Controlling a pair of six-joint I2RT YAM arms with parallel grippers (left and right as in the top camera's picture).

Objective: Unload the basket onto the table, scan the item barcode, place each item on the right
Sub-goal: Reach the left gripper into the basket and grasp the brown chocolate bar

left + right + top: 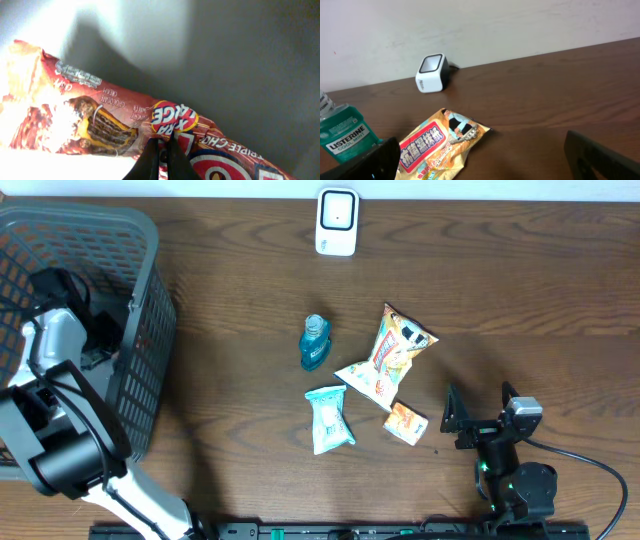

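The left arm bends over the rim of the grey basket and reaches down inside. Its left gripper is pinched narrow on a red wafer packet, which lies just ahead of the fingertips with its right end cut off; no barcode can be made out. The right gripper is held raised, its jaws wide and holding nothing, with the scanner far ahead of it.
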